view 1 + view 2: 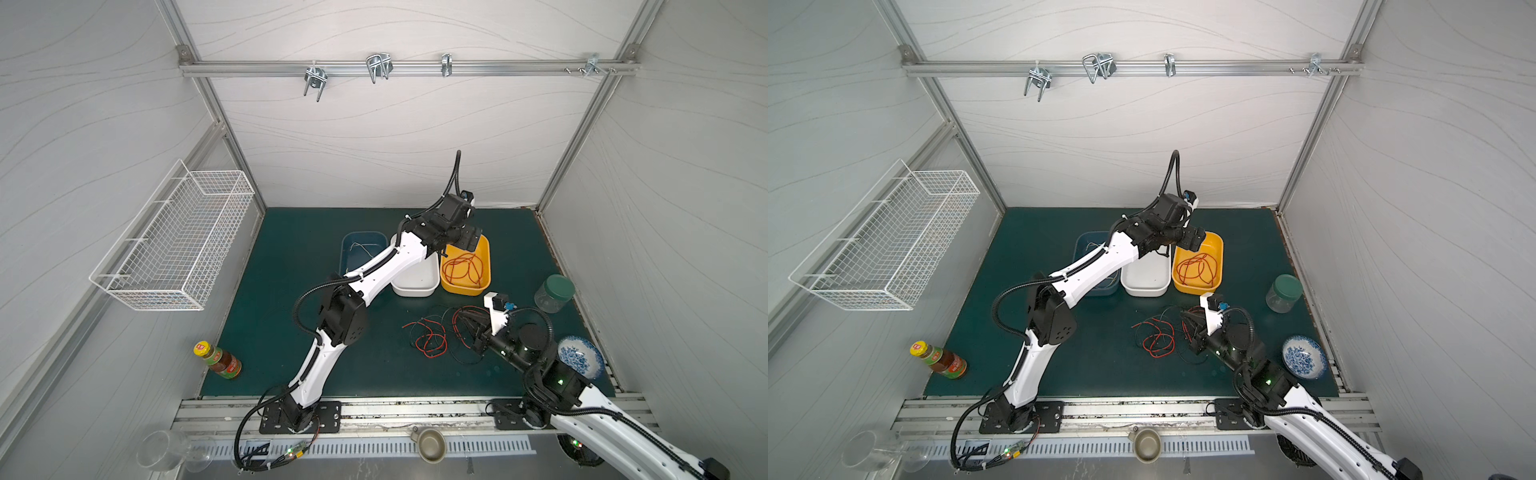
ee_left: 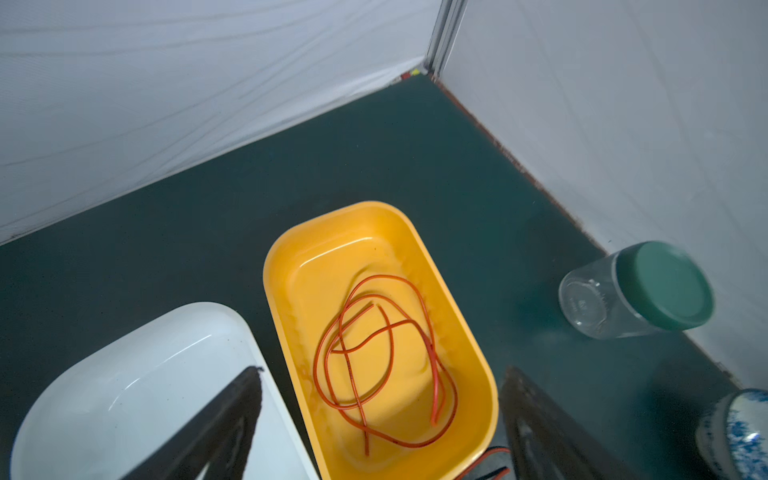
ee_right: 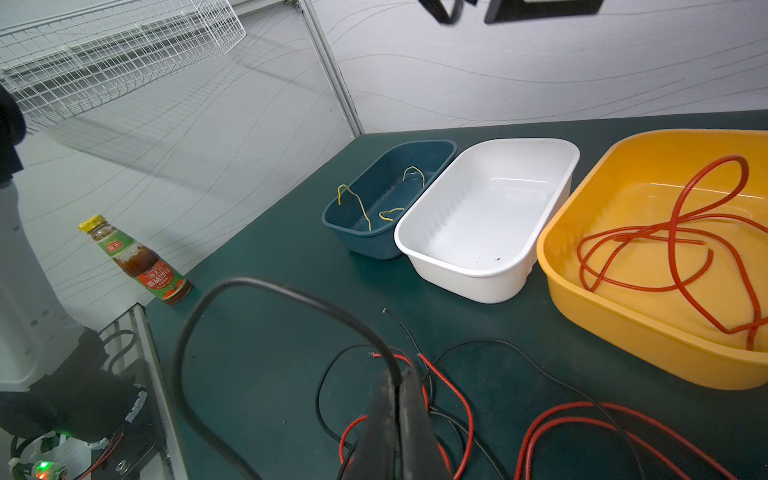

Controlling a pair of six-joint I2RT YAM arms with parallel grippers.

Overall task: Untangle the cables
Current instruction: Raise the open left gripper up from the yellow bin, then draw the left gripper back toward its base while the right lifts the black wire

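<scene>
My left gripper (image 1: 469, 239) (image 2: 383, 370) hangs open over the far end of the yellow bin (image 1: 486, 266) (image 2: 266, 266), with nothing between its fingers. A coiled red cable (image 2: 433, 382) (image 1: 463, 268) lies loose inside that bin. A tangle of red and black cables (image 1: 432, 338) (image 1: 1158, 338) lies on the green mat in front of the bins. My right gripper (image 3: 399, 370) (image 1: 469, 320) sits over this tangle, shut on a black cable (image 3: 249, 284) that arcs up from its tips. A pale yellow cable (image 3: 357, 203) lies in the blue bin (image 3: 374, 245).
A white bin (image 3: 457, 270) stands between the blue and yellow ones. A green-lidded glass jar (image 1: 555, 293) and a blue-patterned bowl (image 1: 579, 357) are on the right. A sauce bottle (image 1: 218, 360) stands at the front left. A wire basket (image 1: 174, 245) hangs on the left wall.
</scene>
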